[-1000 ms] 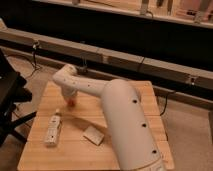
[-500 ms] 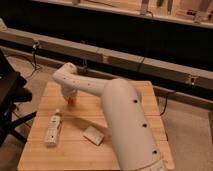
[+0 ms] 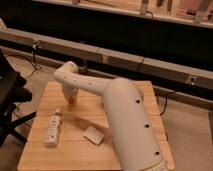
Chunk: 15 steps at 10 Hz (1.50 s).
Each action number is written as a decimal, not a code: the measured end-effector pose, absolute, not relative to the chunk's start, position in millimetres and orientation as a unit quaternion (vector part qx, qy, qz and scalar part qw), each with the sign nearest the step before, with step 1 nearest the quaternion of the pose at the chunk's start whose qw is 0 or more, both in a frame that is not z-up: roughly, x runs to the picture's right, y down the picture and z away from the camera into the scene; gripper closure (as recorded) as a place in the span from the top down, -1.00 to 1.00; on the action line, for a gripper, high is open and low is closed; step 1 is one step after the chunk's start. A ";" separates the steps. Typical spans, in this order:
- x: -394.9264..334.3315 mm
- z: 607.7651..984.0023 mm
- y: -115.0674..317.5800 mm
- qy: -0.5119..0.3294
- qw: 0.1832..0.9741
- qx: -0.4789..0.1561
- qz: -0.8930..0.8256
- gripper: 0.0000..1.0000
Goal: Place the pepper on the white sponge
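Now carry step, prob.: claw (image 3: 72, 96) closed on pepper (image 3: 73, 100), desk (image 3: 65, 156) back-left area. White sponge (image 3: 93, 135) nr front-centre, bottle (image 3: 52, 131) to its left. Next: shift over sponge, lower, release gently.

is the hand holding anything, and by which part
The hand, over the far-left part of the wooden table, looks shut on the red-orange pepper at its tip. Which part of the pepper it grips cannot be told.

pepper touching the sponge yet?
Apart. Camera view: pepper sits in the claw toward the table's back, bare wood between it and the sponge.
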State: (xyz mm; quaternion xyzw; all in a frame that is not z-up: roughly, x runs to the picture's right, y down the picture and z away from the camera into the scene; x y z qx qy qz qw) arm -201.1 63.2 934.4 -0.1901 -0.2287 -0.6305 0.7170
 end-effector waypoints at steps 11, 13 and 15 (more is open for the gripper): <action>-183.4 922.9 62.7 -0.240 0.711 -0.190 -0.634 -0.98; -178.0 921.6 63.1 -0.240 0.709 -0.191 -0.634 -0.98; -179.5 920.0 63.9 -0.243 0.707 -0.191 -0.636 -0.98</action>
